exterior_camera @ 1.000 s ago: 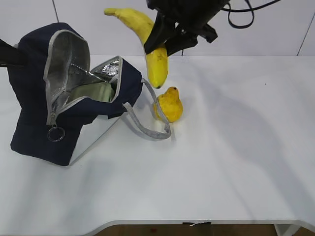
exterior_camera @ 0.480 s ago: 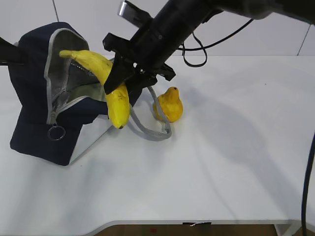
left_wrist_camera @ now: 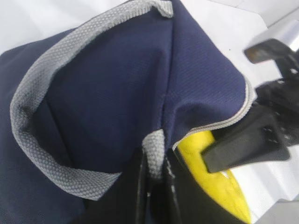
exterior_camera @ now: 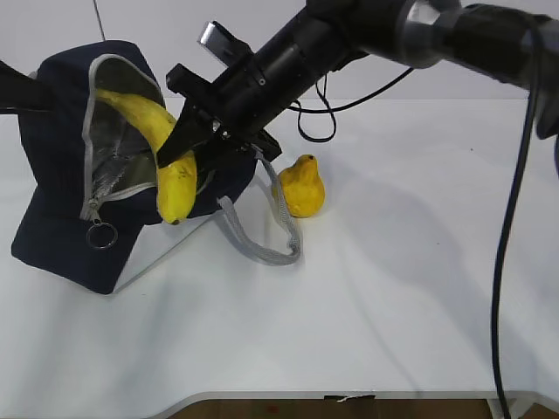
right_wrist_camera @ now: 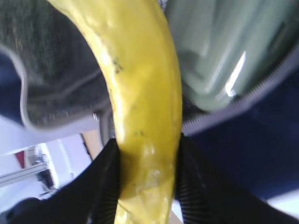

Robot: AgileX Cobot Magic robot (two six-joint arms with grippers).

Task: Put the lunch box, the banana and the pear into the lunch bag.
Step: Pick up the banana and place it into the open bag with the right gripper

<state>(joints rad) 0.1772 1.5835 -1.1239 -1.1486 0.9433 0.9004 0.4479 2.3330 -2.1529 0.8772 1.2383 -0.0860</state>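
Now banana (right_wrist_camera: 145, 107) clamped between right jaws, over lunch bag (exterior_camera: 61, 236) mouth.

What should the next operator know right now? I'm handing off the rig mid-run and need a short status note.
Right gripper: shut on the banana, holding it at the lunch bag opening; its upper end is inside the mouth, its lower end hangs outside over the front rim.
Left gripper: shut on the bag's grey-edged rim, holding it open.
Lunch box: already inside the bag, pale green lid visible.
Pear: on the table to the right of the bag, by the grey webbing handle.
Done: lunch box packed.
Left: get the banana fully in and release it, then pack the pear.
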